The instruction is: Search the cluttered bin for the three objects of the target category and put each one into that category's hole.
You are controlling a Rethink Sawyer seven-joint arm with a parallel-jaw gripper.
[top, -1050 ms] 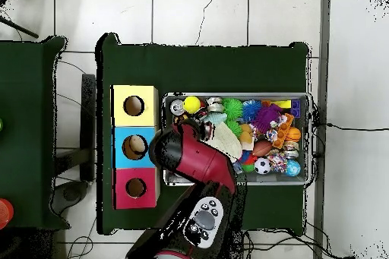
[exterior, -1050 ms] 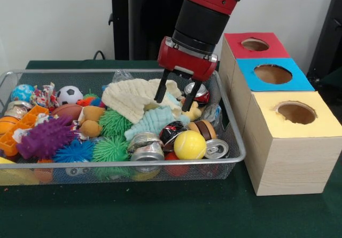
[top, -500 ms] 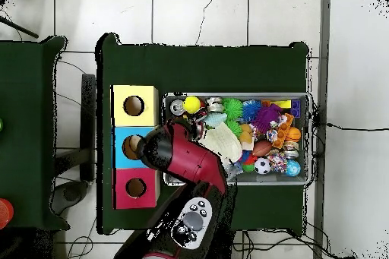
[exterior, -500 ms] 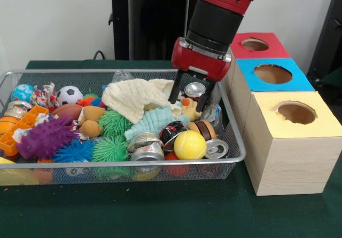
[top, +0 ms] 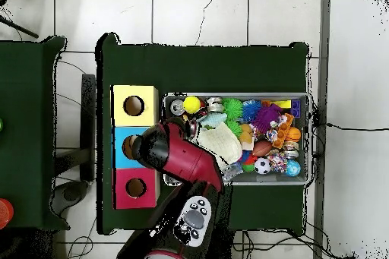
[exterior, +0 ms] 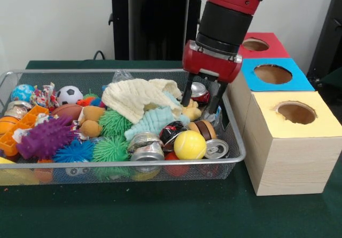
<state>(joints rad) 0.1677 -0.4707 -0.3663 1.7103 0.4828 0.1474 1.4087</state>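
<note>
gripper (exterior: 201, 99) spread, empty, low over bin (exterior: 233, 140) end by the boxes | likely target: red can (exterior: 198, 92) between its tips, another can (exterior: 216, 149) at front corner | risk: tip snags bin wall or cream cloth (exterior: 136, 98), or nudges the can away

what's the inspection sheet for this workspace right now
surface: green table cloth under the bin and boxes
job's things: wire mesh bin full of items; three boxes with holes, red, blue, yellow; cans, one with a red label beneath the gripper, silver ones at the near wall
clutter: cream knit cloth, yellow tennis ball, purple spiky toy, mini soccer ball
grippers: gripper open, empty, over the bin's box-side end
cables: black cables on the tiled floor
surroundings: second green table at the overhead view's left edge
</note>
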